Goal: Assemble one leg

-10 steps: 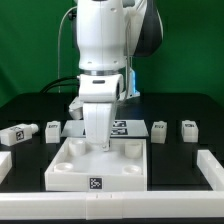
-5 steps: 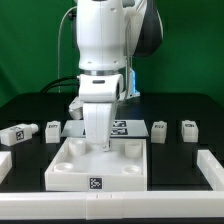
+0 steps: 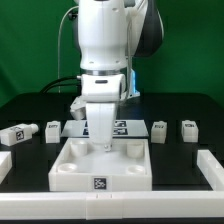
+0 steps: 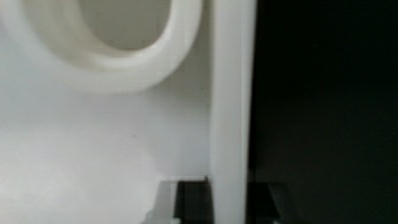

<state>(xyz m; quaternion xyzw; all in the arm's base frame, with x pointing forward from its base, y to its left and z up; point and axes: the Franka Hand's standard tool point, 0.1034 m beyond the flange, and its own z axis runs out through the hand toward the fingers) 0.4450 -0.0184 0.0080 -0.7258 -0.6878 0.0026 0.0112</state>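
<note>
Four legs are counted, tbh: a leg (image 3: 17,131) and a leg (image 3: 53,128) toward the worktop's left edge, a leg (image 3: 159,129) and a leg (image 3: 188,127) toward the right edge. One tray piece (image 3: 72,181), one marker board (image 3: 126,126), and two white rails are seen at the front corners, rail (image 3: 4,162) and rail (image 3: 211,168)

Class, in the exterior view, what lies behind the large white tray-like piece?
The marker board lies flat behind the tray-like piece, tags showing either side of the gripper, which hides its middle part.
</note>
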